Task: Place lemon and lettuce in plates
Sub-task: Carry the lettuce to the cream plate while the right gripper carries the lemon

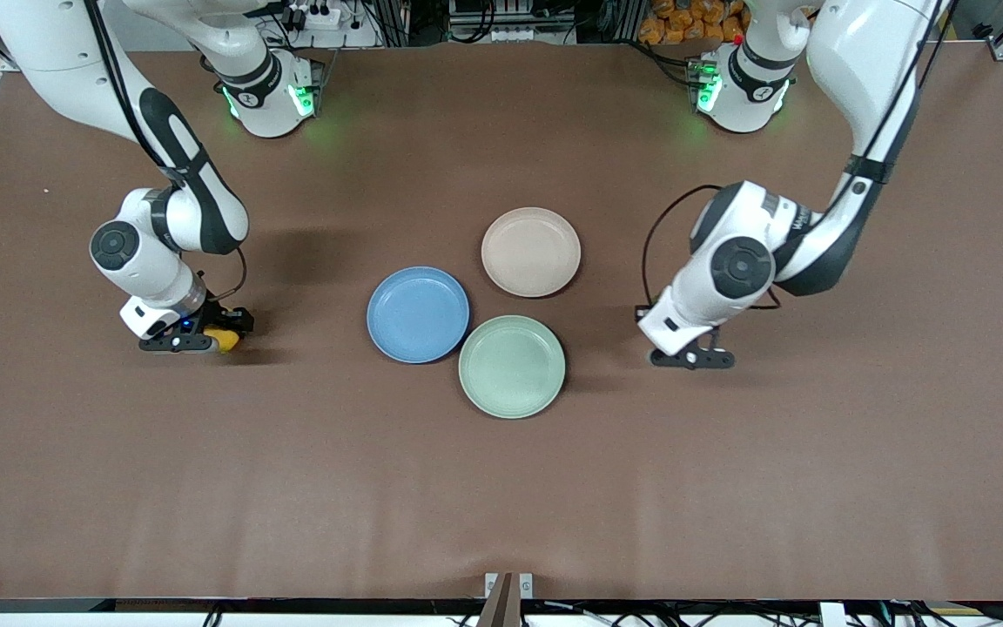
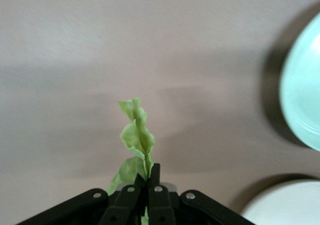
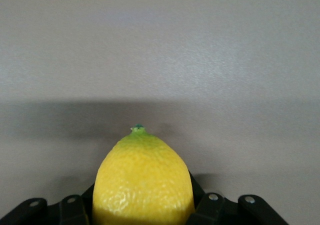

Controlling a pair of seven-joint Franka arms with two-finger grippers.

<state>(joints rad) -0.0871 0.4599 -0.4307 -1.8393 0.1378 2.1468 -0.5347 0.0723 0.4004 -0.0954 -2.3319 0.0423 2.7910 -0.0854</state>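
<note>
At the right arm's end of the brown cloth-covered desk [image 1: 501, 488], the right gripper [image 1: 197, 338] sits low at the desk surface with its jaws clamped on the lemon [image 1: 225, 339]. In the right wrist view the lemon [image 3: 143, 182] is a plump oval with dimpled yellow skin and a small green nub at its tip, wedged between the black fingers [image 3: 207, 205].

Three round, shallow, rimmed plates with a smooth matte look cluster mid-desk, rims almost touching: the blue plate [image 1: 380, 315], the pale beige-pink plate [image 1: 531, 219] farthest from the front camera, and a mint-green plate [image 1: 512, 406] nearest it.

Toward the left arm's end, the left gripper [image 1: 695, 358] hangs well above the desk just beside the mint-green plate. Its jaws are pinched shut on the lettuce [image 2: 137, 135], a thin, ruffled green leaf seen edge-on in the left wrist view; the leaf is clear of the desk.
</note>
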